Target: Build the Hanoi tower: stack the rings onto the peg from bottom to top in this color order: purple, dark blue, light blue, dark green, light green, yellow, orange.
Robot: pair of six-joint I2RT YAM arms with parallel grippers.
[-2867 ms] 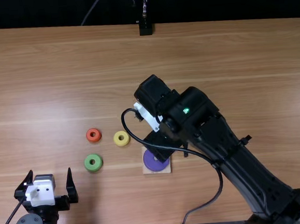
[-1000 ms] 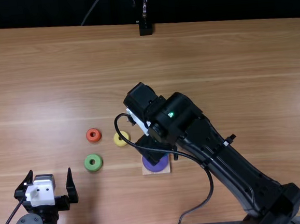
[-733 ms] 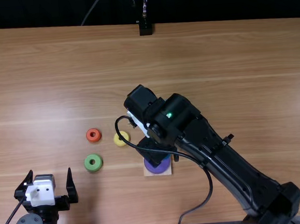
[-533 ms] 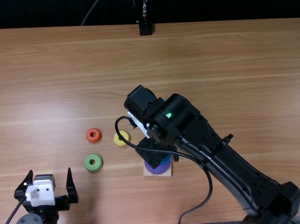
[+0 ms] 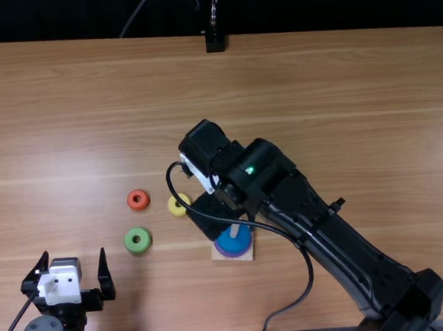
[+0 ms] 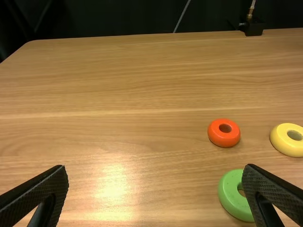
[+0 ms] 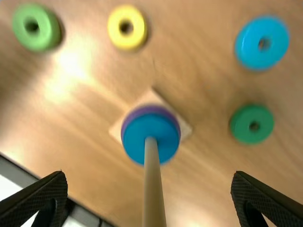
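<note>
Top view: the dark blue ring (image 5: 234, 243) is seated on the purple ring (image 5: 235, 255), overhung by the right arm (image 5: 329, 214); the left gripper (image 5: 72, 271) is spread open. Left wrist view: its jaws are parted and empty. Right wrist view: the right gripper's (image 7: 149, 174) empty jaws are wide open; the light blue ring (image 7: 262, 42), judged next, must be reached beyond the peg (image 7: 154, 194), on the dark green ring's (image 7: 252, 124) side.
</note>
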